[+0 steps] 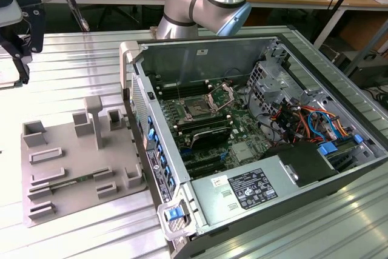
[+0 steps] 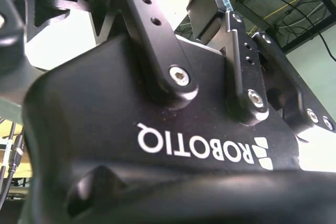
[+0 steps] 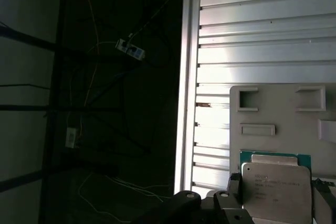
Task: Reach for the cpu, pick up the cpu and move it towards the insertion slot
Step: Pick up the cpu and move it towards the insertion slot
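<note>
The cpu [image 3: 277,183], a flat square chip with a shiny silver top and a green rim, sits between two black fingers [image 3: 234,187] in the first wrist view. My gripper [image 3: 277,205] is shut on it, above the grey tray [image 3: 283,114]. In the exterior view the gripper [image 1: 24,68] hangs at the far left, above the table and left of the tray [image 1: 73,174]. The insertion slot [image 1: 197,109] lies on the motherboard inside the open computer case, its metal bracket [image 1: 222,96] hinged up. The second wrist view shows the gripper's black housing [image 2: 157,145] up close.
The open computer case [image 1: 254,144] fills the exterior view's right, with its side wall [image 1: 142,125] facing the tray. The tray carries upright grey posts [image 1: 94,119] and several rectangular frames. The ribbed metal table [image 1: 79,59] ends at an edge [image 3: 184,77] near the gripper.
</note>
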`<action>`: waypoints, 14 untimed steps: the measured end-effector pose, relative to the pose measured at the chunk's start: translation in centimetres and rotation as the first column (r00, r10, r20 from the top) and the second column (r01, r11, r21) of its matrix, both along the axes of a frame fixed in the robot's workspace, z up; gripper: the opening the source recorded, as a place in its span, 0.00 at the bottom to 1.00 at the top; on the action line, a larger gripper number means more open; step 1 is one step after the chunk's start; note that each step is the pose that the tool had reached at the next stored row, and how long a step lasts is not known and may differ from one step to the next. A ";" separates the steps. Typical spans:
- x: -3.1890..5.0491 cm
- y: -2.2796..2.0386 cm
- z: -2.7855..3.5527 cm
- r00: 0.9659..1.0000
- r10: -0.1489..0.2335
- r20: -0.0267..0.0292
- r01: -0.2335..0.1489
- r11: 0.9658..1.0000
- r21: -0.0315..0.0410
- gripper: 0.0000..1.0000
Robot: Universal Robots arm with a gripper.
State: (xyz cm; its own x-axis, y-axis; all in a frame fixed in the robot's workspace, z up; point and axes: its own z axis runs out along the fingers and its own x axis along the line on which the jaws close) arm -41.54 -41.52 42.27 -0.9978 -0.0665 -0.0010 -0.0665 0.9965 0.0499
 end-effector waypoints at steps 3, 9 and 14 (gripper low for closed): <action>0.00 0.00 0.01 1.000 0.000 0.000 0.000 1.000 0.000 0.55; 0.25 0.00 0.00 1.000 0.000 0.000 0.000 1.000 0.000 0.55; 0.82 0.00 0.00 1.000 0.000 0.000 0.000 1.000 0.000 0.55</action>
State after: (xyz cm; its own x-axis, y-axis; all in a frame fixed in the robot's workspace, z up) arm -40.73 -41.52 42.27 -0.9978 -0.0665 -0.0009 -0.0665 0.9965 0.0500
